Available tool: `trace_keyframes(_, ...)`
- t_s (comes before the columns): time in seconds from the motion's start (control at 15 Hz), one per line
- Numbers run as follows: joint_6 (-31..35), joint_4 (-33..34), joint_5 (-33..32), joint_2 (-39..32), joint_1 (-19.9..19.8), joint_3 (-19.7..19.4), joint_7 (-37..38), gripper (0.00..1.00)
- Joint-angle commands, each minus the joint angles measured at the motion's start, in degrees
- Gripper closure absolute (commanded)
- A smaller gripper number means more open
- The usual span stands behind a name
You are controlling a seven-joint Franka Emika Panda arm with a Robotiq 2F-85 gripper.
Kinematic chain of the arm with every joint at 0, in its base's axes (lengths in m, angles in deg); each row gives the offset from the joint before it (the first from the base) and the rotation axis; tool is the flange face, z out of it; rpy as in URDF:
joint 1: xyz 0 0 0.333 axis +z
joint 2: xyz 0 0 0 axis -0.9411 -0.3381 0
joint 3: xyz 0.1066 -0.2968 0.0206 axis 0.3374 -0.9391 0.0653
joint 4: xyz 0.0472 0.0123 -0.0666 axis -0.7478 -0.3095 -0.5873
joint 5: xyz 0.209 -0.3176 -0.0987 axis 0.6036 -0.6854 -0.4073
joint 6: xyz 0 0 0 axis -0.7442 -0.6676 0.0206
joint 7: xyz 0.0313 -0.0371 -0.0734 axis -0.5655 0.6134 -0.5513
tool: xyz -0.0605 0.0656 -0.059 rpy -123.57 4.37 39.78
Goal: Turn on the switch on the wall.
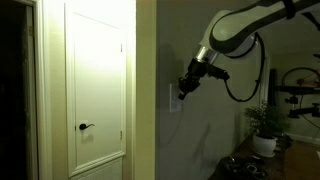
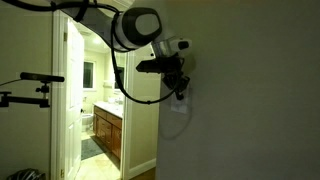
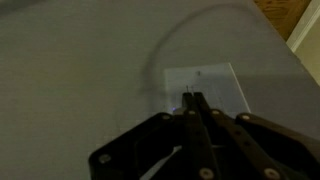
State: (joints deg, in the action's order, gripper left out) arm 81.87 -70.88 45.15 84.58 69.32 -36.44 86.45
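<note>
A white switch plate [image 3: 205, 82] sits on the grey wall; it also shows in both exterior views [image 1: 174, 100] [image 2: 180, 100]. My gripper [image 3: 192, 97] is shut, its two fingers pressed together, with the tips at the middle of the plate where the toggle sits. The toggle itself is hidden behind the fingertips. In both exterior views the gripper [image 1: 184, 88] [image 2: 178, 85] points steeply down, slanted towards the wall, and touches or nearly touches the plate.
A white closed door [image 1: 96, 85] with a dark handle stands beside the wall. A potted plant [image 1: 265, 125] is on a table behind the arm. An open doorway to a lit bathroom [image 2: 100, 110] lies past the wall's corner. The room is dim.
</note>
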Motion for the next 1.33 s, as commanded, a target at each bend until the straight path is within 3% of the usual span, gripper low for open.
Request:
trace_keyframes(0.0,1.6,2.2,0.5,-1.4,0.0,-0.1,-1.1,0.94)
trace_keyframes(0.73,1.3,1.5,0.6,-0.7,0.0,-0.1,-1.4,0.94)
trace_keyframes(1.27,-4.5,-6.3,-1.0,6.1,0.0,-0.2,-2.9,0.94)
